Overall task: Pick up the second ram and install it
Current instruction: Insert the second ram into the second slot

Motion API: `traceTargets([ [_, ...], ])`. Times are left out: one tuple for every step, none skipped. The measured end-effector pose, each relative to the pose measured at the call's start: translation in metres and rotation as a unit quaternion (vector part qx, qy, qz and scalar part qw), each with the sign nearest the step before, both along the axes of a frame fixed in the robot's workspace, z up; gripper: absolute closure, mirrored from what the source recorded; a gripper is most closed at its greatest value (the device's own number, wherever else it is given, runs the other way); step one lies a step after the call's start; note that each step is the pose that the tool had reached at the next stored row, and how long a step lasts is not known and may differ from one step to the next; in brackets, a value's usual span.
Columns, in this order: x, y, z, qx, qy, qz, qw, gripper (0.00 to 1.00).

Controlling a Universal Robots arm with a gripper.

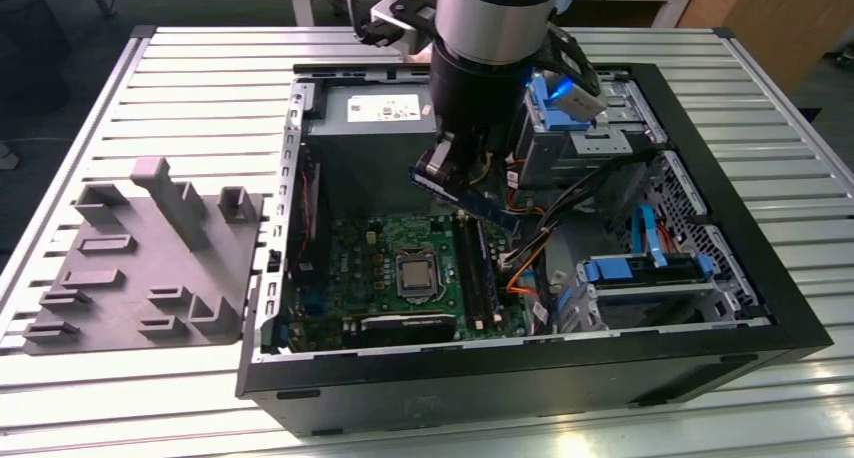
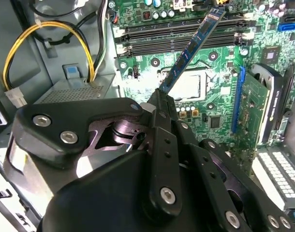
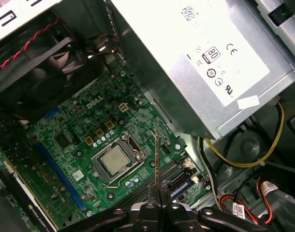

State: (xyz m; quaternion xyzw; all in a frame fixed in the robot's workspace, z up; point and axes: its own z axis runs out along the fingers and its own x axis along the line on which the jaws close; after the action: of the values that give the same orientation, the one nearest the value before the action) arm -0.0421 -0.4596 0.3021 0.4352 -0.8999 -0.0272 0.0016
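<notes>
Presently | jaws clamped on ram stick, tilted over motherboard | memory slots beneath | power supply just beside arm | orange cables near slots

Open computer case lies on the tabletop. The moulded holder sits on the tabletop just beside the case, at the exterior view's left.

Inside the case:
- The motherboard lies on the case floor, toward the exterior view's left.
- The power supply is behind the motherboard.
- The drive cage is at the exterior view's right.
- On the board, the CPU socket has the memory slots just beside it, on the exterior view's right.

Clamped in the pincer, the ram stick hangs tilted over the far end of the slots.
</notes>
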Motion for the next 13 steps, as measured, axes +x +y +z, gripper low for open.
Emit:
traceTargets([
  [0.0,0.0,0.0,-0.0001,0.0,-0.004,1.0,0.88],
  [0.0,0.0,0.0,-0.0002,0.0,-0.007,1.0,0.88],
  [0.0,0.0,0.0,-0.0003,0.0,-0.011,0.9999,0.88],
  [0.0,0.0,0.0,-0.0004,0.0,-0.015,0.9999,0.88],
  [0.0,0.0,0.0,-0.0004,0.0,-0.019,0.9998,0.88],
  [0.0001,0.0,0.0,-0.0005,0.0,-0.023,0.9997,0.88],
  [0.0,0.0,0.0,-0.0006,0.0,-0.027,0.9996,0.88],
  [0.0001,0.0,0.0001,-0.0007,0.0,-0.031,0.9995,0.88],
  [0.0001,0.0,0.0,-0.0008,0.0,-0.037,0.9993,0.88],
  [0.0001,0.0,0.0001,-0.0009,0.0,-0.041,0.9992,0.88],
  [0.0001,0.0,0.0,-0.0009,0.0,-0.044,0.999,0.88],
  [0.0001,0.0,0.0001,-0.0009,0.0,-0.047,0.9989,0.88],
  [0.0001,0.0,0.0001,-0.0009,0.0,-0.05,0.9987,0.88],
])
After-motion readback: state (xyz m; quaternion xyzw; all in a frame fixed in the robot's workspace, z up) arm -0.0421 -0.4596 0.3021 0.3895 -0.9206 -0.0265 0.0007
